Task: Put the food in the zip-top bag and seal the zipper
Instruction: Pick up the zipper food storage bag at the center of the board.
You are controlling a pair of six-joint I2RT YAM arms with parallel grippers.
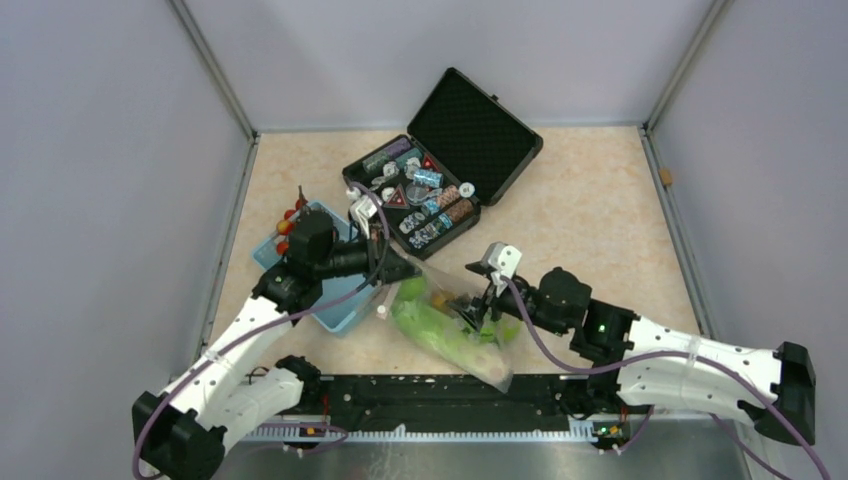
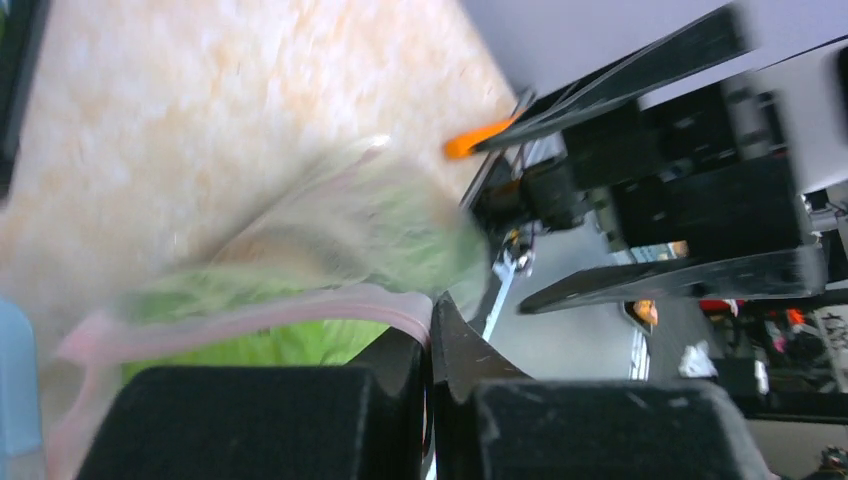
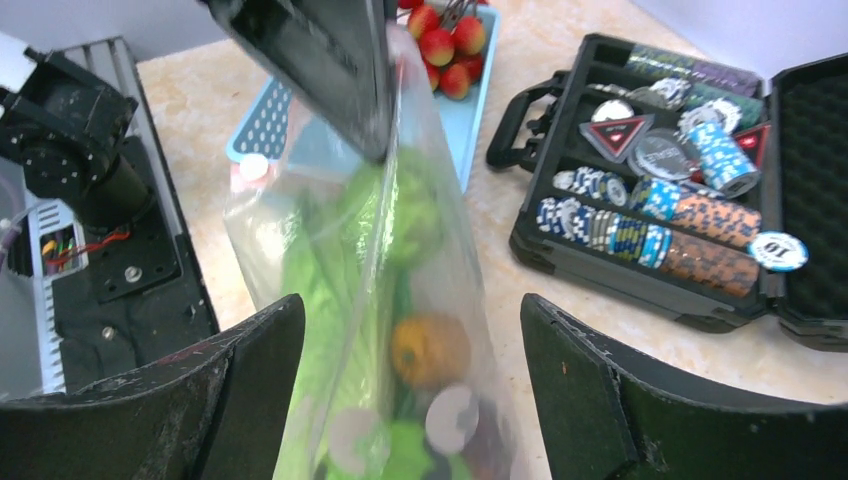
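the left gripper (image 2: 432, 318) fills the near view, its jaws pinched tight on one end of the zipper (image 2: 250, 318), apparently to hold the zip-top bag (image 3: 440, 250) up and taut. the right gripper (image 3: 408, 305) stands wide, the bag between its jaws, probably lining up on the strip. an orange (image 3: 430, 350) and green produce (image 3: 330, 280) sit inside; the cherry tomatoes (image 3: 445, 45) lie beyond both jaws in the blue basket (image 3: 480, 120), so filling looks unfinished.

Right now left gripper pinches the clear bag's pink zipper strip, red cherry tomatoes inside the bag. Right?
No: the red cherry tomatoes lie in the light blue plastic basket, not the clear crinkly bag, per the right wrist view. The left gripper does pinch the pink zipper strip.
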